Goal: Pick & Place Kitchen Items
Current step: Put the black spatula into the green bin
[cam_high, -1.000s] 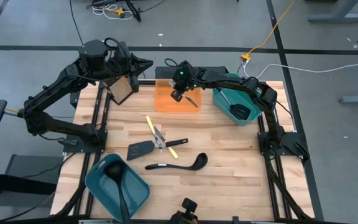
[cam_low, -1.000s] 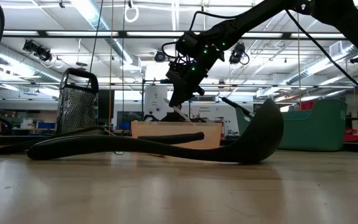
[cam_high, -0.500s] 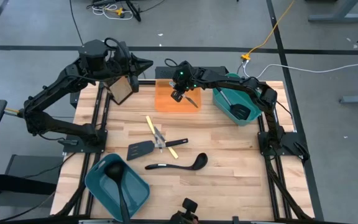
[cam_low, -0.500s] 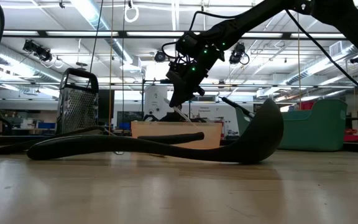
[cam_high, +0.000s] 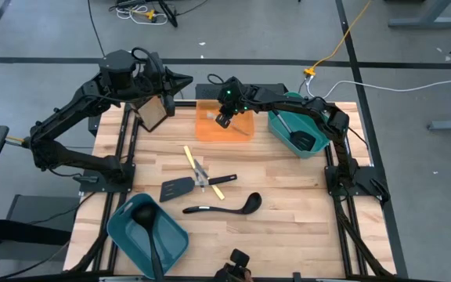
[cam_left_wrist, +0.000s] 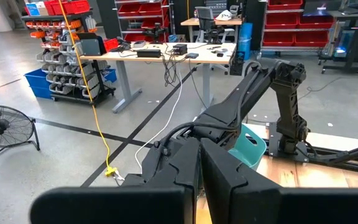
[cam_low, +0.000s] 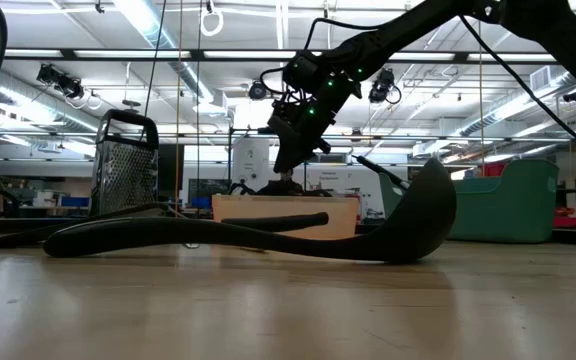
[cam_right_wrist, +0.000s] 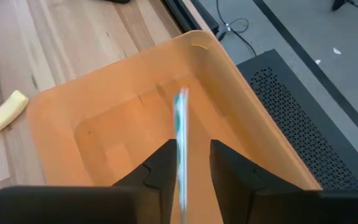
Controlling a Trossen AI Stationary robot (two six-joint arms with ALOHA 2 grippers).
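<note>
The right gripper [cam_high: 223,120] is held above the orange tray [cam_high: 210,131] at the far edge of the table [cam_high: 288,196]. In the right wrist view its two dark fingers [cam_right_wrist: 160,165] are set slightly apart, with a slim silver utensil [cam_right_wrist: 180,134] seen as a blurred streak in the gap between them — whether it is gripped or already loose cannot be told. In the high view a thin silver piece is seen lying on the tray just beside the gripper.

The left gripper [cam_high: 185,79] is parked off the table's far-left corner, next to a metal box grater [cam_high: 152,113]; in the left wrist view its fingers [cam_left_wrist: 185,171] are pressed together on nothing.

The remaining kitchen items are spread as follows:
- a black ladle [cam_high: 224,207] lies on the bare wood near the middle of the table (it fills the foreground of the low view);
- a black slotted spatula [cam_high: 177,188] lies just to its left, its handle crossing a yellow-handled piece [cam_high: 189,157] and a small cluster of cutlery [cam_high: 202,174];
- a second ladle [cam_high: 149,227] is lodged in the near teal bin [cam_high: 124,231];
- another dark utensil [cam_high: 296,135] rests in the far teal bin [cam_high: 313,119] — beside the tray.
</note>
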